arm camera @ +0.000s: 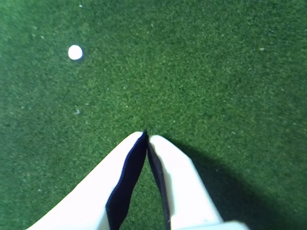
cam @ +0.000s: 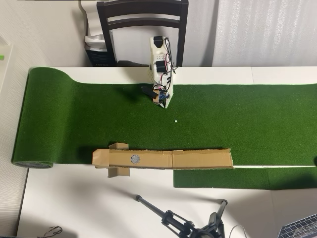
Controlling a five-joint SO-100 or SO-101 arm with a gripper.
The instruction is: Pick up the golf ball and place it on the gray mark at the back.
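Observation:
A tiny white round spot lies on the green turf, a short way in front of the arm; it also shows in the wrist view, up and to the left of the fingertips. I cannot tell whether it is the golf ball; no larger ball shows. The gray round mark sits on a cardboard strip at the turf's near edge. My gripper hangs folded near the arm's base, its white fingers pressed together just above the turf, holding nothing.
The green turf mat runs across a white table, rolled up at its left end. A dark chair stands behind the arm. A black tripod lies on the table's near side. A laptop corner shows at the bottom right.

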